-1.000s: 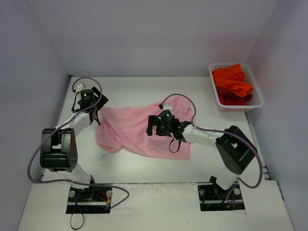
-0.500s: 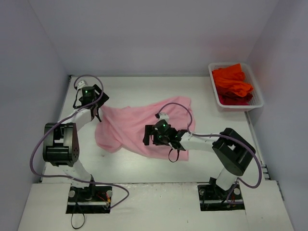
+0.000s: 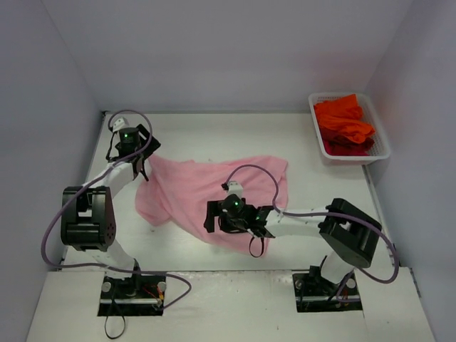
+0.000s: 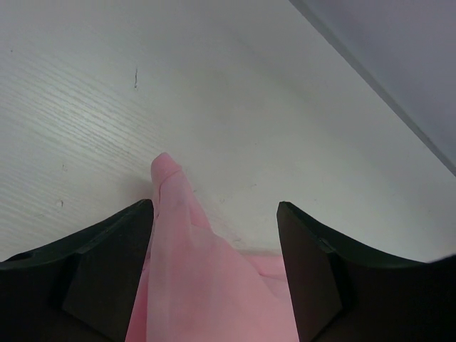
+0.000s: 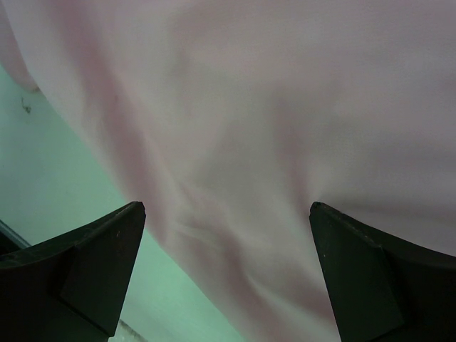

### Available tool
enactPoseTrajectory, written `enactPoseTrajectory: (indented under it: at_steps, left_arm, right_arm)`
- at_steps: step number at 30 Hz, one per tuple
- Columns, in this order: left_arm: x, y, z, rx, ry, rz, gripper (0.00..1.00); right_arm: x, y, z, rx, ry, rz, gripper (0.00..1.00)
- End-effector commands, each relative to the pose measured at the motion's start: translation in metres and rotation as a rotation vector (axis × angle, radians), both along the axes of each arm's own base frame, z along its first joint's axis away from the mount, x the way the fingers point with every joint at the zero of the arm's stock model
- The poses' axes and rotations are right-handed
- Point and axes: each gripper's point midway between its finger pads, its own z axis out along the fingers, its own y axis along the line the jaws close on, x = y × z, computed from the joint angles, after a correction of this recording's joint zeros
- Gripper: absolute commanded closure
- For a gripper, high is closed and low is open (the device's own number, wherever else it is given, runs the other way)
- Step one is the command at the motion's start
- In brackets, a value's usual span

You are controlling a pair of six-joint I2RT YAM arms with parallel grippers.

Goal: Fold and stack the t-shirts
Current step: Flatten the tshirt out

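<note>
Pink shirt [image 3: 192,189]: where does it lie? (operator)

Loose on the table [image 3: 214,135], mid-field, rumpled, not folded. Its far left edge runs up to your left gripper [image 4: 215,214]. Its near part lies under your right gripper [image 5: 228,206]. (observer)

Left gripper, state? (operator)

Your jaws stand well apart. A pointed fold of pink cloth runs up between them and pokes past the tips. It touches one jaw, and bare table shows beside the other. No pinch seen: parted, nothing clamped. (observer)

Right gripper, state? (operator)

Spread very wide, low over the near part of the shirt. Your wrist view is almost all pink cloth between the jaws, with table only at lower left. Cannot tell whether the tips touch the cloth. It grips nothing. (observer)

Other shirts? (operator)

Orange shirts [image 3: 344,121] are heaped in the white basket [image 3: 354,160] at the far right of the table, against the side wall. They are well apart from both of your grippers and from the pink shirt. (observer)
</note>
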Motion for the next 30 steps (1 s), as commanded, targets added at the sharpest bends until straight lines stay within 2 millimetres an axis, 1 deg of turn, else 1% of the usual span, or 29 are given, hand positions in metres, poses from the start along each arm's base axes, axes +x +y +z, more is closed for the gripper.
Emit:
enactPoseTrajectory:
  at_steps: [1,2,5,6,7,9,10,12,14,15,17,18,20,21,22,23,24,25,28,29,30]
  left_arm:
    - [0.001,0.005,0.05,0.019,-0.118,0.005,0.34]
    - [-0.001,0.005,0.052,0.019,-0.119,0.006,0.34]
    - [-0.008,0.006,0.059,0.024,-0.125,0.009,0.34]
    - [-0.013,0.006,0.062,0.024,-0.128,0.009,0.34]
    - [-0.016,0.006,0.064,0.026,-0.131,0.01,0.34]
    - [-0.021,0.008,0.072,0.031,-0.15,0.016,0.34]
    - [-0.023,0.008,0.072,0.033,-0.15,0.018,0.34]
    - [-0.023,0.009,0.077,0.039,-0.164,0.021,0.34]
    - [-0.019,0.008,0.082,0.038,-0.173,0.015,0.34]
    - [-0.016,0.006,0.079,0.033,-0.168,0.004,0.34]
    - [-0.007,0.002,0.083,0.016,-0.192,-0.01,0.34]
    - [-0.003,0.0,0.077,0.009,-0.187,-0.021,0.34]
    - [0.007,-0.001,0.075,0.006,-0.205,-0.024,0.34]
    - [0.01,-0.007,0.072,-0.007,-0.205,-0.055,0.34]
    - [0.015,-0.007,0.072,0.0,-0.204,-0.064,0.34]
    - [0.018,-0.008,0.063,0.003,-0.184,-0.067,0.34]
    - [0.021,-0.008,0.06,0.007,-0.176,-0.072,0.34]
    - [0.025,-0.008,0.052,0.009,-0.161,-0.077,0.34]
    - [0.03,-0.01,0.042,0.003,-0.152,-0.086,0.34]
    - [0.033,-0.011,0.034,-0.001,-0.14,-0.09,0.34]
    - [0.035,-0.012,0.031,-0.002,-0.138,-0.091,0.34]
  right_arm:
    - [-0.007,-0.01,0.014,0.002,-0.01,-0.054,0.02]
    - [-0.009,-0.011,0.02,0.014,-0.015,-0.055,0.03]
    - [-0.021,-0.019,0.026,0.024,-0.008,-0.068,0.02]
    - [-0.028,-0.021,0.026,0.023,0.001,-0.07,0.02]
    - [-0.031,-0.022,0.032,0.036,-0.002,-0.073,0.03]
    - [-0.041,-0.028,0.029,0.022,0.015,-0.079,0.03]
    - [-0.041,-0.03,0.034,0.027,0.001,-0.091,0.02]
    - [-0.046,-0.034,0.035,0.011,-0.001,-0.097,0.02]
    - [-0.043,-0.034,0.047,0.031,-0.02,-0.112,0.02]
    - [-0.043,-0.034,0.049,0.029,-0.025,-0.113,0.02]
    - [-0.04,-0.034,0.058,0.037,-0.049,-0.115,0.02]
    - [-0.038,-0.032,0.064,0.044,-0.058,-0.117,0.02]
    - [-0.036,-0.031,0.065,0.04,-0.067,-0.117,0.02]
    - [-0.036,-0.031,0.062,0.03,-0.062,-0.117,0.02]
    - [-0.037,-0.03,0.06,0.03,-0.054,-0.116,0.02]
    - [-0.039,-0.029,0.058,0.025,-0.05,-0.114,0.02]
    - [-0.039,-0.028,0.055,0.02,-0.046,-0.114,0.02]
    - [-0.041,-0.026,0.055,0.02,-0.046,-0.112,0.02]
    - [-0.044,-0.019,0.056,0.018,-0.049,-0.1,0.02]
    - [-0.044,-0.017,0.057,0.021,-0.051,-0.1,0.02]
    - [-0.044,-0.016,0.057,0.02,-0.052,-0.098,0.02]
